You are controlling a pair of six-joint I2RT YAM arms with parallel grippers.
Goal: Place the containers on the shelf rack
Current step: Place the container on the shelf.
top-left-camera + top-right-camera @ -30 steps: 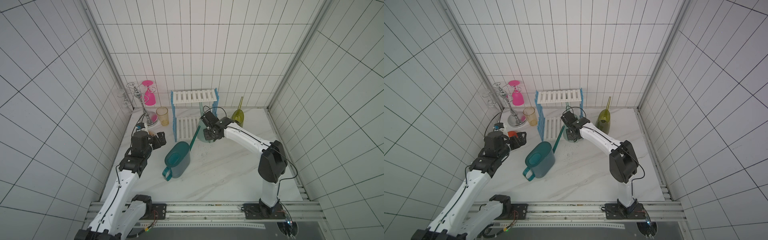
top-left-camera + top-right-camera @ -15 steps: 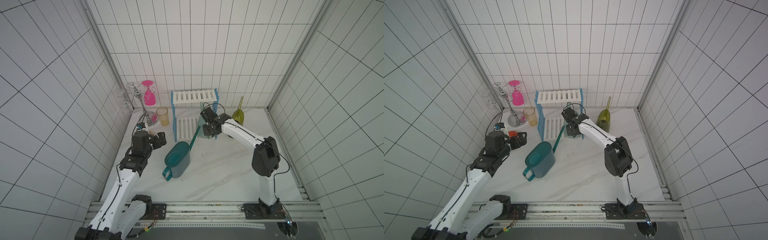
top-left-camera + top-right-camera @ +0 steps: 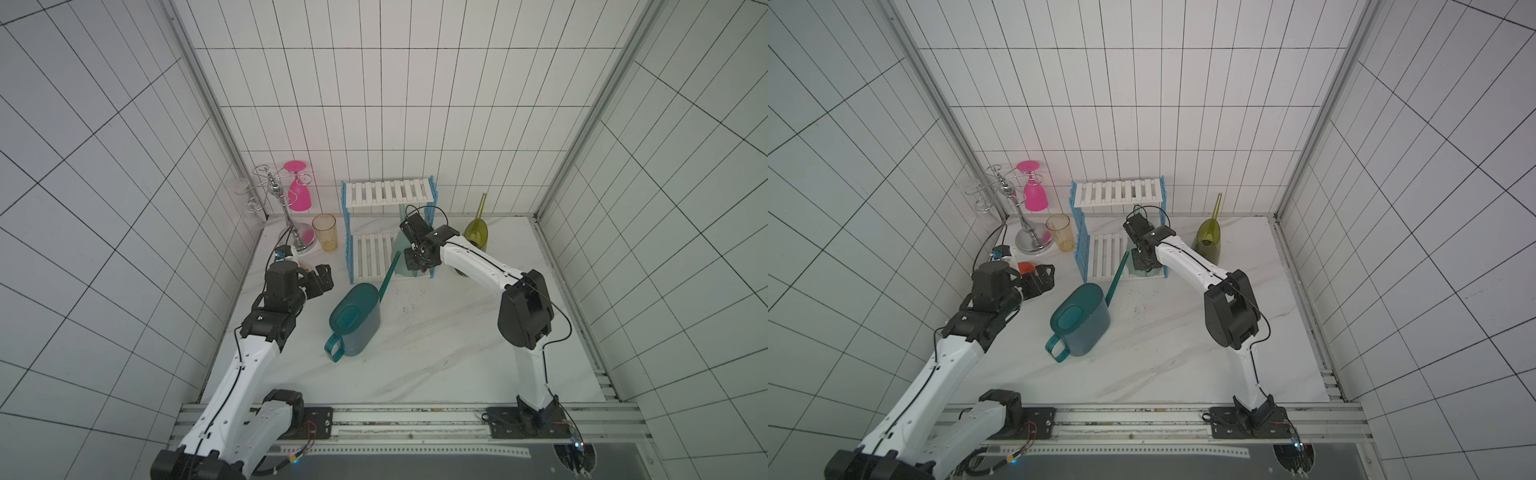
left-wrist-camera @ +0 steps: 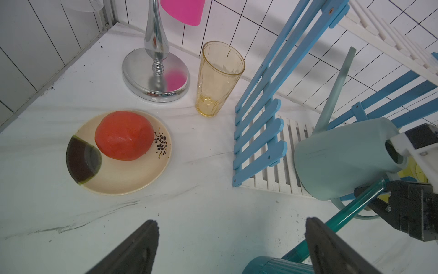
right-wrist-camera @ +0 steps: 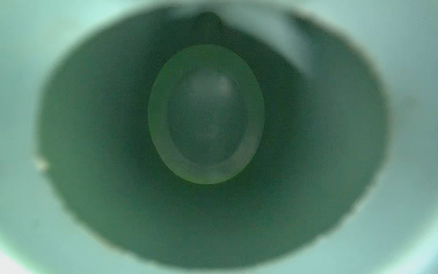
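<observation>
Closed on the tilted pale mint conical plastic watering can point(image 4: 343, 156) at the lower tier of the blue-and-white slatted shelf rack point(image 3: 368, 257), the right pincer point(image 3: 417, 266) is likely risking toppling it against the spout of the dark teal oval can point(image 3: 355, 318).

Shelf rack point(image 3: 388, 193) top tier bare; mint can point(image 4: 343, 156) and teal can point(image 3: 355, 318) spout across lower tier.

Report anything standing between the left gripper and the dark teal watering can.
Nothing visible does. Only bare tabletop separates the open left gripper from the dark teal watering can, whose spout points toward the shelf rack.
</observation>
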